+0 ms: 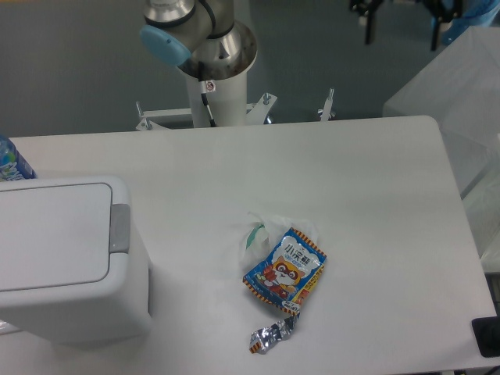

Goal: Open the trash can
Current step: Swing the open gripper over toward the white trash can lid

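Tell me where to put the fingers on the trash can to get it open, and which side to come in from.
Do not grip it: press the small grey push button at the right edge of the trash can lid. Come straight down from above, since the button faces up and the lid lies flat and closed. The gripper is barely visible at the top edge, far off.

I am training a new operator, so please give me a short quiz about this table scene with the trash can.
1. True or false: the lid of the trash can is shut.
2. Which lies nearest the front edge of the table? A) blue snack packet B) crumpled foil wrapper C) white tissue
3. Fill in: in the picture, the grey push button sits at the lid's ____ edge.
Key: 1 true; 2 B; 3 right.
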